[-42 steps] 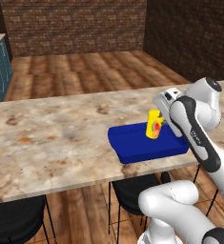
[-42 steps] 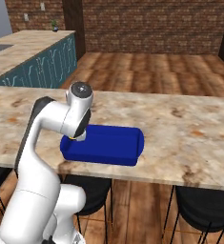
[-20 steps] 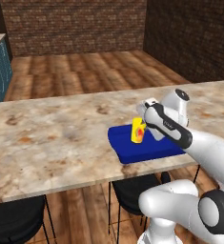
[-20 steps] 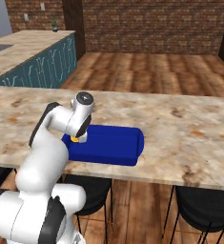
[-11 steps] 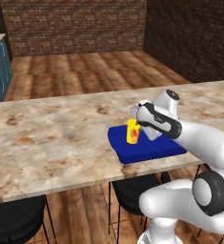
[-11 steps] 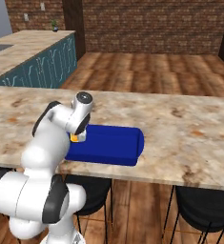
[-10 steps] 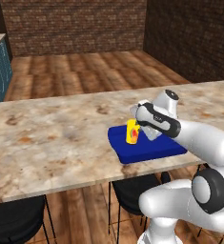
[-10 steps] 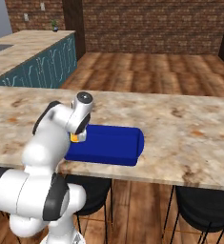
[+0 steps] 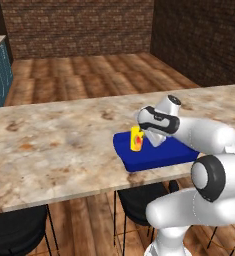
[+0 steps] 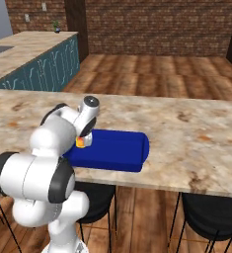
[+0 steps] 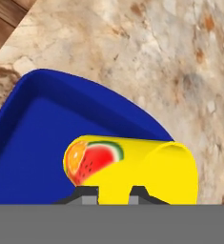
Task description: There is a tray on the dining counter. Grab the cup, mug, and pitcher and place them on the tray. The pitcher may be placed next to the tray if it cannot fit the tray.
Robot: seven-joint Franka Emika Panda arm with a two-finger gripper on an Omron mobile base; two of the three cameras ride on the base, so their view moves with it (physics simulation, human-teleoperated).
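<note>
Left base view: the dining counter [image 9: 49, 145] is being shown with marbled beige stone, wood flooring and brick walls beyond, black stools [image 9: 11, 235] beneath. The tray [image 9: 154, 155] is lying near the counter's near edge. The cup [image 9: 136, 138] is being held over the tray's left end, the gripper [image 9: 141, 131] clamped on it. Hand view: the cup's watermelon-and-orange mark [image 11: 92, 159] is being shown; right base view: teal cabinets [image 10: 38, 64] are being shown behind the counter.

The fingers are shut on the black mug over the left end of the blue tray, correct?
Not the black mug: the fingers are shut on the yellow cup, as the hand view shows. It is over the left end of the blue tray.
</note>
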